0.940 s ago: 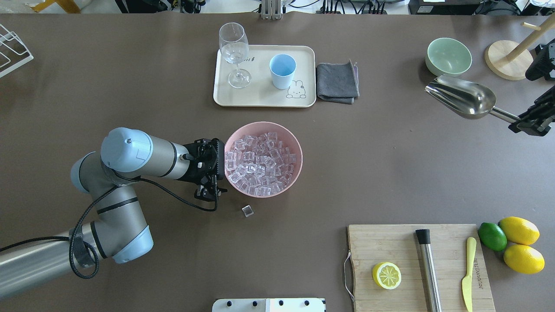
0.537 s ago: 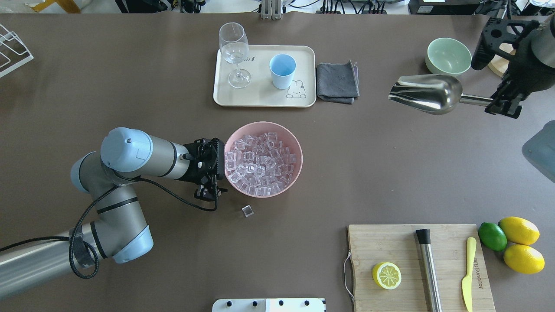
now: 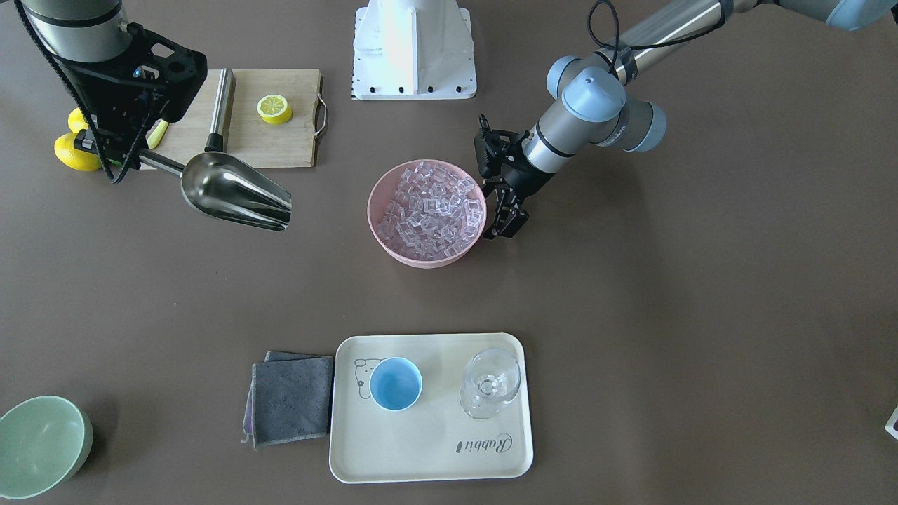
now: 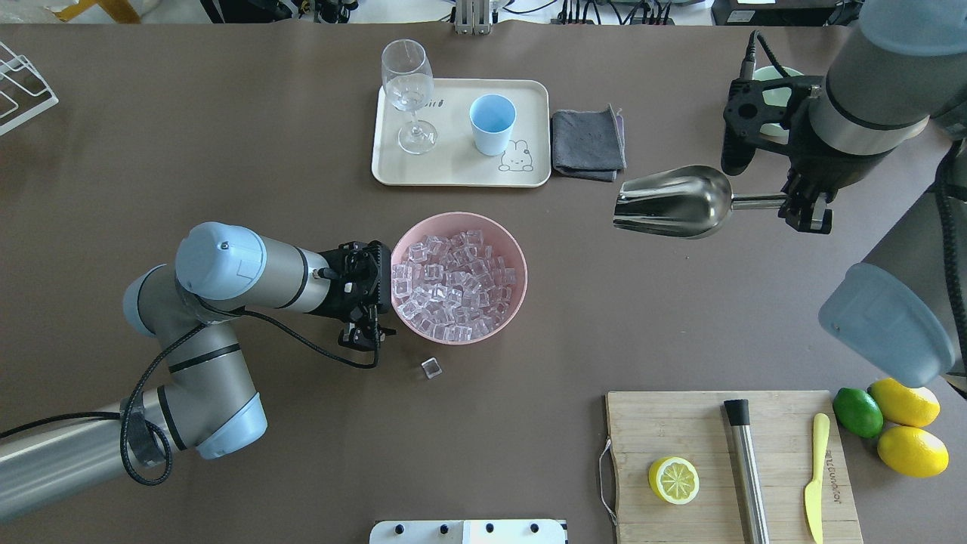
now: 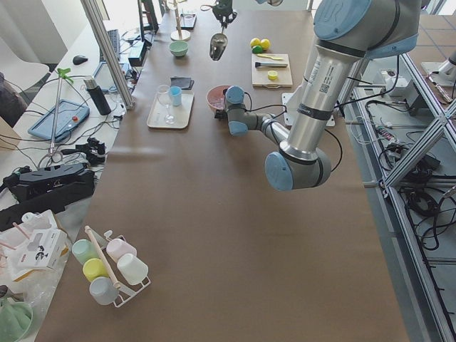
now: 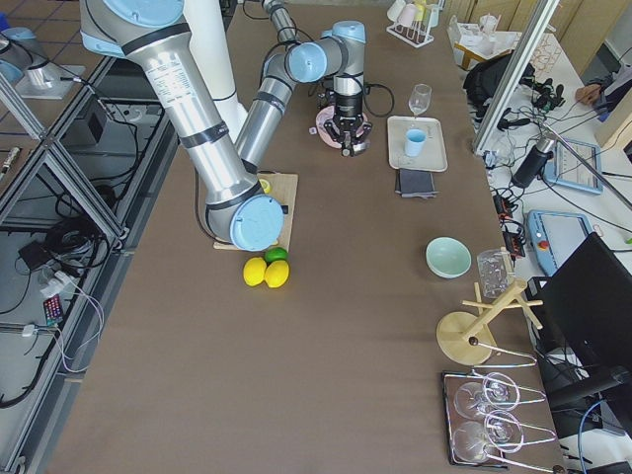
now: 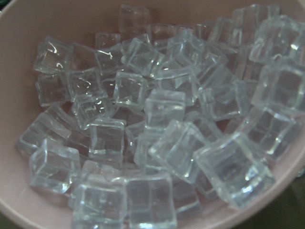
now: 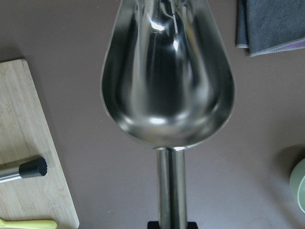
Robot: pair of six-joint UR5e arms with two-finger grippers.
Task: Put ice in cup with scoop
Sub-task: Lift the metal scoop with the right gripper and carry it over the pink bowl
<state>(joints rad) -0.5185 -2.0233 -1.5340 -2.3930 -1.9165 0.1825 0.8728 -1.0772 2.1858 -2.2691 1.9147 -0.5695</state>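
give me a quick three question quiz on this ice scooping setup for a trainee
1. True or false: the scoop is already loaded.
2. The light-blue cup stands: A) on the cutting board B) on the cream tray beside the wine glass C) inside the green bowl.
3. Which gripper holds the scoop's handle?
Key: 1 false, it is empty; 2 B; 3 the right gripper.
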